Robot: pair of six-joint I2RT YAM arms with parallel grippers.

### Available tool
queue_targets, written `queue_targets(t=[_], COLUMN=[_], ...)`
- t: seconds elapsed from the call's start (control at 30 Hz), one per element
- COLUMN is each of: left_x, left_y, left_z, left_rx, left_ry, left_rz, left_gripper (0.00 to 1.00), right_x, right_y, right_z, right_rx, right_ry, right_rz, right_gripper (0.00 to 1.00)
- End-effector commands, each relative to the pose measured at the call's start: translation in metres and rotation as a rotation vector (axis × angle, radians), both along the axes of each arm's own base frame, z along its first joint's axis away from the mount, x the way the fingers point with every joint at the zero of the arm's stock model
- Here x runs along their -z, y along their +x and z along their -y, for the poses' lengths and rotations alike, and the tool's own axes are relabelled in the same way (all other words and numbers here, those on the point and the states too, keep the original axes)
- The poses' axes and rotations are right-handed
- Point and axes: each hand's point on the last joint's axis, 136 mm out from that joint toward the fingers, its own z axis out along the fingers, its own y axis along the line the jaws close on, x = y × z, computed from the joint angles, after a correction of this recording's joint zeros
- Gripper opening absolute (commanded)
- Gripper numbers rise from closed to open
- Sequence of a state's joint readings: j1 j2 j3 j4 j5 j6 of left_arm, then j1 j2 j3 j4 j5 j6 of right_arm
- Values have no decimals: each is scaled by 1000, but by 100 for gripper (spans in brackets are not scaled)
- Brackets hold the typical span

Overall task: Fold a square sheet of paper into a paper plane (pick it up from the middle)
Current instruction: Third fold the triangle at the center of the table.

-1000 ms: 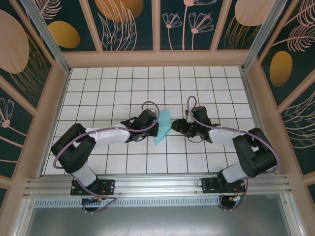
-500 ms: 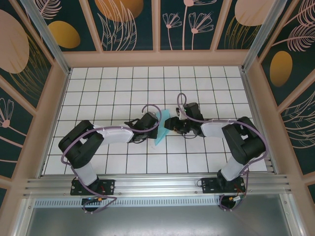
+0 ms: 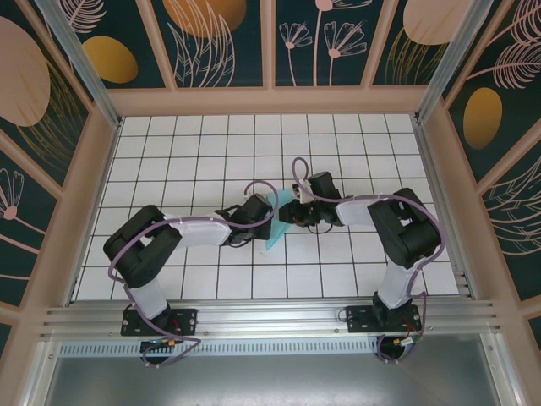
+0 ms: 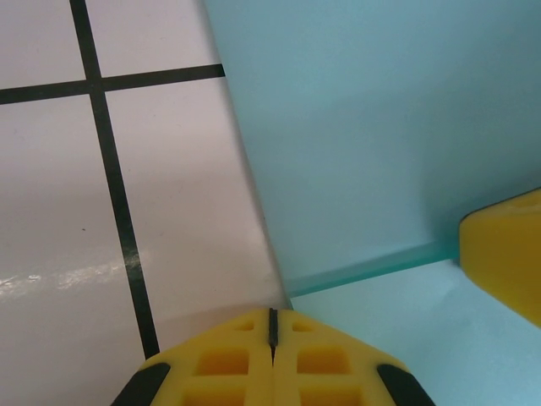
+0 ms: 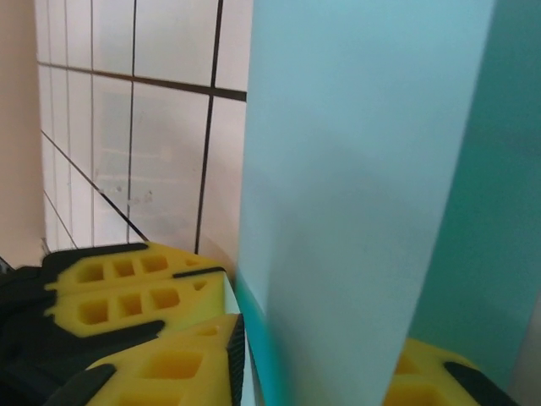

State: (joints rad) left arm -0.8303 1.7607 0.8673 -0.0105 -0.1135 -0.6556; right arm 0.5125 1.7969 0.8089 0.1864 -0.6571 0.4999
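Pinning paper (image 3: 275,235) at 9 o'clock with shut left hand (image 4: 272,338), straddling its raised half with parted right hand (image 5: 317,347); best laid over slowly, edges matched, before creasing.

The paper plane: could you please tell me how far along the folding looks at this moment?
Done: the square sheet of paper is already creased into a narrower folded shape, with one flap standing up. In hand: the left gripper, shut, sits at the crease, while the right gripper has a finger on either side of the upright flap. Left: it is no pointed dart yet, so more folds remain.
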Motion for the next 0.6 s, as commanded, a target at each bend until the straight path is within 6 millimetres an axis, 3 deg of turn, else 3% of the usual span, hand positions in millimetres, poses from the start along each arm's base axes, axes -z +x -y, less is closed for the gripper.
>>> queue_targets(t=[0.0, 0.2, 0.43, 0.57], left_x=[-11, -58, -63, -60], left_y=[2, -9, -39, -54], left_z=[5, 6, 4, 6], left_rx=[30, 96, 189, 247], left_ry=[-12, -115, -216, -239], left_rz=[8, 82, 77, 78], left_gripper=[3, 15, 31, 38], right_x=[0, 1, -12, -7], right_y=[2, 4, -6, -14], right_z=[-2, 9, -1, -4], right_rx=[-17, 160, 349, 438], right_ry=[-26, -53, -6, -35], right_rz=[6, -64, -89, -125], right_gripper=[19, 7, 6, 6])
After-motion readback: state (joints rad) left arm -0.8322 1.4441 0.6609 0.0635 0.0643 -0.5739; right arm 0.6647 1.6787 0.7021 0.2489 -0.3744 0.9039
